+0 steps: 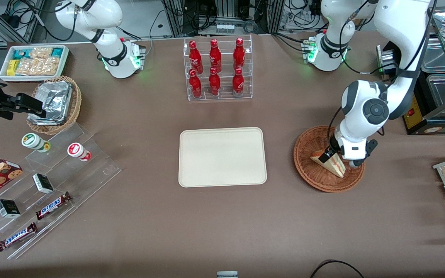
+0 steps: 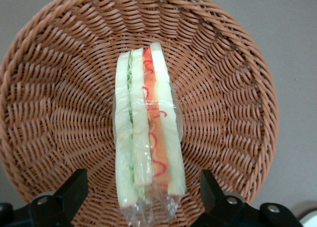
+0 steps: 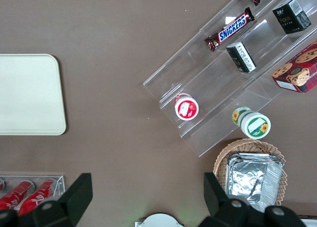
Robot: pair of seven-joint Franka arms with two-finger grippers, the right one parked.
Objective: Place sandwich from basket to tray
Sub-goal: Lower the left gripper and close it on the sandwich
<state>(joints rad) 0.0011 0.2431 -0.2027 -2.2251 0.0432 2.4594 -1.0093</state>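
Gripper: the left arm's gripper [image 1: 332, 157] is down inside the basket, right at the sandwich; in the wrist view its two fingers [image 2: 72, 190] stand spread, one on each side of the wrapped wedge, with a gap showing between each finger and the wrap.
Sandwich: the sandwich [image 1: 330, 163] lies in the basket – a clear-wrapped triangular wedge of pale bread, with green and red-orange filling layers seen edge-on from the wrist camera [image 2: 148, 133].
Basket: the basket [image 1: 305, 170], round, shallow, reddish-brown wicker, sits on the brown table [image 1: 222, 231] toward the working arm's end, beside the tray and apart from it.
Tray: the tray [image 1: 222, 157] – flat, cream, with rounded corners – lies at mid-table with nothing on it.
Bottle rack: a clear rack of red bottles [image 1: 216, 69] stands farther from the front camera than the tray.
Parked arm's end: a tan wicker basket with foil [image 1: 54, 104], a white box of snack packets [image 1: 33, 61], and clear stepped shelves [image 1: 52, 181] carrying two small cups, small dark boxes and Snickers bars.
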